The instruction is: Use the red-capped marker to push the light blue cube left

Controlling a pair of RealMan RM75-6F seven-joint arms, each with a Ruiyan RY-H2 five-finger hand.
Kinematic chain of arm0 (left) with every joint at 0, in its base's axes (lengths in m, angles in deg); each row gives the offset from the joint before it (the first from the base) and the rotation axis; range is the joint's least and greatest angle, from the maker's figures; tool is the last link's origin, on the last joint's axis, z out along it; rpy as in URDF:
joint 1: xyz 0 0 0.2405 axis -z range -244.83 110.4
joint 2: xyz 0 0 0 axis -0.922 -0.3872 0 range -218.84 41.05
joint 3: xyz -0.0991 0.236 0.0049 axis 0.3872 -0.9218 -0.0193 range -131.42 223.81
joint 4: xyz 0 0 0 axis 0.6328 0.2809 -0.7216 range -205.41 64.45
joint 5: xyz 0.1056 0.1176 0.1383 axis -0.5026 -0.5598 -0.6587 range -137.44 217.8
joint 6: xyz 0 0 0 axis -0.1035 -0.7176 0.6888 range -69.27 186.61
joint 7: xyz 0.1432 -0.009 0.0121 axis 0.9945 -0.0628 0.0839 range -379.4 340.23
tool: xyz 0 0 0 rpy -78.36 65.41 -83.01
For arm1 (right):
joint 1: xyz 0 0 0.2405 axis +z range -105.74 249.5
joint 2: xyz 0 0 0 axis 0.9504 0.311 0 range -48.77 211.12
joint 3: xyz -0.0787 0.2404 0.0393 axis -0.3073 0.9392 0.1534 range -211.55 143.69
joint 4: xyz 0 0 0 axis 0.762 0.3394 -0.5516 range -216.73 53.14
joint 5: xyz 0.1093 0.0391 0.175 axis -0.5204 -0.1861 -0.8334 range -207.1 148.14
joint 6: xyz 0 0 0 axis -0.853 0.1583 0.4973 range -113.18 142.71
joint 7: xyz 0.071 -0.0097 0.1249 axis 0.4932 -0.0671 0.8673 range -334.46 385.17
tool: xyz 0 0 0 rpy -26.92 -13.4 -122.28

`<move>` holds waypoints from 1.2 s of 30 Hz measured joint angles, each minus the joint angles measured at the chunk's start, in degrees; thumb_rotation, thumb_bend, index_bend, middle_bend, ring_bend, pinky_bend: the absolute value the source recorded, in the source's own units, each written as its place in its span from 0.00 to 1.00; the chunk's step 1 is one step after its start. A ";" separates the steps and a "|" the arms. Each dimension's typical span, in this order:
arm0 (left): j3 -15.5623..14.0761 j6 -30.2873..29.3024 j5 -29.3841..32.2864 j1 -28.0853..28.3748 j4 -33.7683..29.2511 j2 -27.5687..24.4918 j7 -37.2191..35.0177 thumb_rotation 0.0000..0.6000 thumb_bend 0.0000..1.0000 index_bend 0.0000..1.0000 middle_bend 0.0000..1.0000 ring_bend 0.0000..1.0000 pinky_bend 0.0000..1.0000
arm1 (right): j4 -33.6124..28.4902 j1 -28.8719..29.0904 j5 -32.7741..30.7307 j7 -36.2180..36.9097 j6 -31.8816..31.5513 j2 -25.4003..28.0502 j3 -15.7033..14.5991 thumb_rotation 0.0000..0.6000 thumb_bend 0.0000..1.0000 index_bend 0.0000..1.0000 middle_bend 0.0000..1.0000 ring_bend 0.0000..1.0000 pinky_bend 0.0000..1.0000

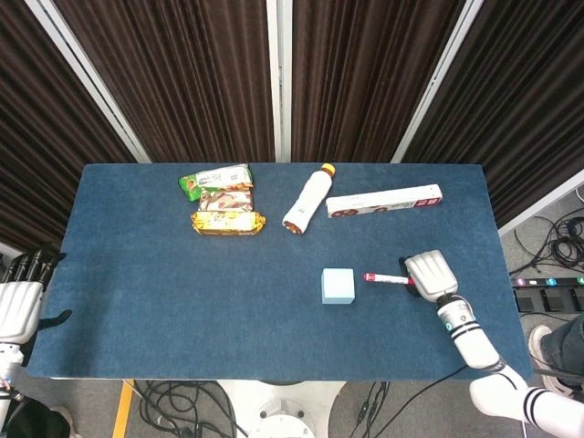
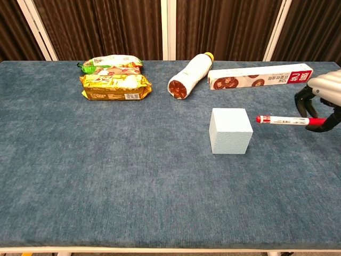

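Note:
The light blue cube (image 1: 338, 286) (image 2: 230, 130) sits on the blue table right of centre. My right hand (image 1: 431, 275) (image 2: 323, 92) holds the red-capped marker (image 1: 387, 278) (image 2: 284, 120) level, its tip pointing left at the cube. A small gap separates the marker tip from the cube's right face, and the marker appears lifted a little off the cloth. My left hand (image 1: 20, 294) hangs open beyond the table's left edge, holding nothing; the chest view does not show it.
At the back of the table lie stacked snack packets (image 1: 222, 201) (image 2: 113, 78), a bottle on its side (image 1: 307, 200) (image 2: 189, 77) and a long narrow box (image 1: 384, 201) (image 2: 259, 76). The table's right edge (image 1: 502, 265) runs close to my right hand.

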 measured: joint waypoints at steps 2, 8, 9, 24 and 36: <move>0.10 0.05 0.08 0.12 -0.18 0.06 0.20 1.00 0.04 0.18 0.11 0.01 0.11 | 0.10 0.16 0.81 0.62 0.45 0.56 -0.50 1.00 0.34 0.67 0.67 0.95 1.00; 0.23 0.01 0.40 0.11 -0.20 -0.06 0.10 1.00 0.04 0.18 0.11 0.01 0.11 | 0.98 0.43 1.74 1.05 1.47 -0.08 -1.43 1.00 0.34 0.68 0.67 0.95 1.00; 0.22 0.00 0.42 0.07 -0.16 -0.10 0.03 1.00 0.04 0.18 0.11 0.01 0.11 | 1.04 0.45 1.82 1.04 1.52 -0.36 -1.50 1.00 0.34 0.68 0.67 0.95 1.00; 0.65 -0.56 1.80 -0.85 1.72 -1.05 -2.65 1.00 0.04 0.18 0.11 0.01 0.11 | 0.98 2.85 0.61 -2.86 3.20 -7.57 0.07 1.00 0.34 0.68 0.67 0.95 1.00; 0.75 -0.22 1.99 -0.94 3.07 -0.59 -4.20 1.00 0.04 0.18 0.11 0.01 0.11 | -0.63 3.01 -0.58 -4.90 2.13 -6.76 0.85 1.00 0.34 0.68 0.67 0.95 1.00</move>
